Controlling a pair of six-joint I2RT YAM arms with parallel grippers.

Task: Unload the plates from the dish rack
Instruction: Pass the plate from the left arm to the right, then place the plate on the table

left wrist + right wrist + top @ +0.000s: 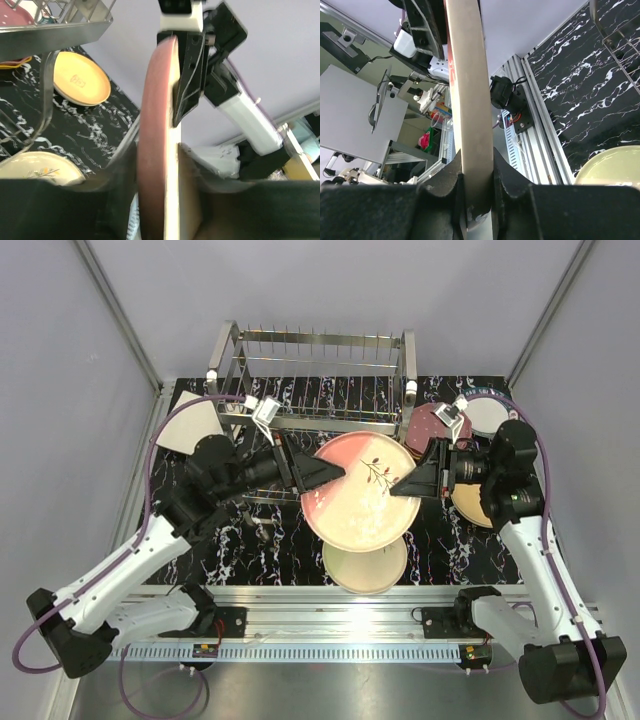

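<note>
Spanning the view, the black counter (230,540) carries the dish rack (312,365) at its back. You have the pink plate (355,505) raised just in front of it, bridged between both arms, probably for a handover. Your right fingers (414,481) clamp its right rim. Your left fingers (316,472) straddle the left rim, grip unclear.
</note>
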